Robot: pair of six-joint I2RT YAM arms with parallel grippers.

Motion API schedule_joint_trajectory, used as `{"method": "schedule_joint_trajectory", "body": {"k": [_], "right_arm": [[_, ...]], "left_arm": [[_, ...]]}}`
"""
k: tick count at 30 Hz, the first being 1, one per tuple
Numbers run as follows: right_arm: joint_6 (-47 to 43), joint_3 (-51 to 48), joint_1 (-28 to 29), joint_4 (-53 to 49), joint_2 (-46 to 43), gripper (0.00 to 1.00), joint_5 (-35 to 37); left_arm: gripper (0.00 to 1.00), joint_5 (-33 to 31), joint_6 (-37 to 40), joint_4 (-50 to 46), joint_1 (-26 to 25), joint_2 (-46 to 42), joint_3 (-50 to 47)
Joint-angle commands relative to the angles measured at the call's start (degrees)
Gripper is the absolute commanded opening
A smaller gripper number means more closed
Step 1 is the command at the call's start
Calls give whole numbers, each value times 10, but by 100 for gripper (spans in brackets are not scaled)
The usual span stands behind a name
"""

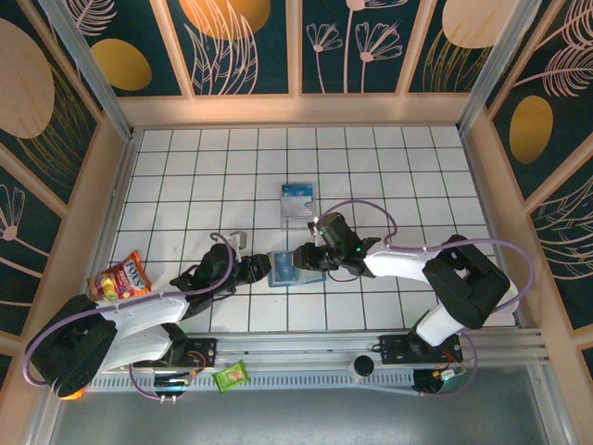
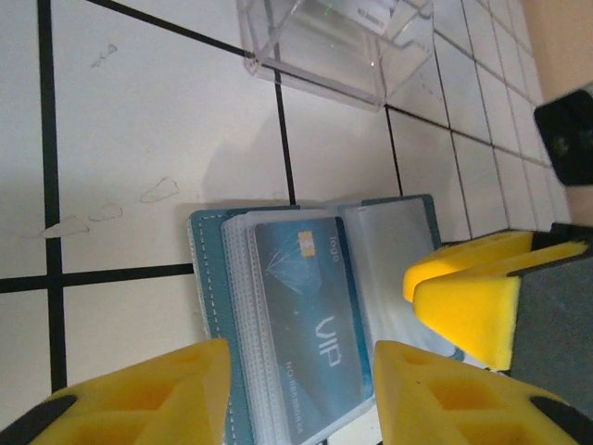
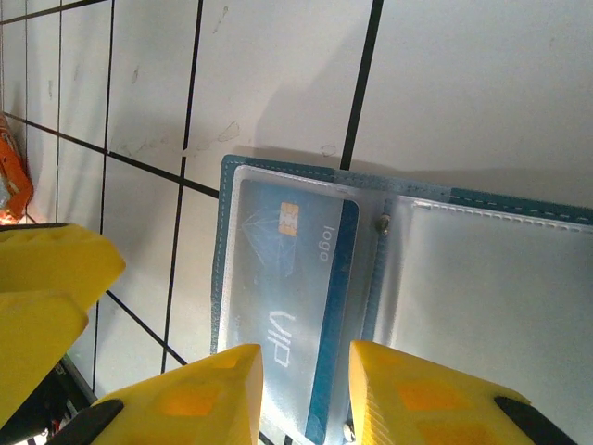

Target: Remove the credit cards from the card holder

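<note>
floor: white tiles (image 1: 185, 185), black grid | walls: dark floral panels (image 1: 246, 46), wood frame

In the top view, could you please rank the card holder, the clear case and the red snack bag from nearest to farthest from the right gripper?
1. Card holder, just left of the right gripper.
2. Clear case, farther back.
3. Red snack bag, far left.

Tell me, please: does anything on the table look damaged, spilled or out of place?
Nothing looks damaged or spilled. The card holder lies open and flat on the tiles, a blue VIP card in its clear sleeves. A snack packet sits at the table's left edge, and a green packet lies on the front rail.
</note>
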Motion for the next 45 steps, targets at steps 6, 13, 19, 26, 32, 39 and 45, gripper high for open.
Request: {"method": "schedule_joint_trajectory", "body": {"k": [6,13,19,26,32,39,45], "right_arm": [[0,3,8,19,16,30,-10],[1,6,8,10,27,28,-7],[2,9,11,16,41,27,-14],[5,9,12,22,48,26,-20],[8,10,12,34,57,26,-31],[15,9,12,40,64,21,-32],[25,1,10,38,55,4,-19]], "left_arm": [[32,42,45,35,0,105,57],[17,6,60,-3,0,136,74],[15,11,69,2,-1,160,73],[6,14,69,-12,0,188,73],[3,28,59,4,-1,190,56],[2,32,56,10,0,187,51],[1,33,56,11,0,190,53]]}}
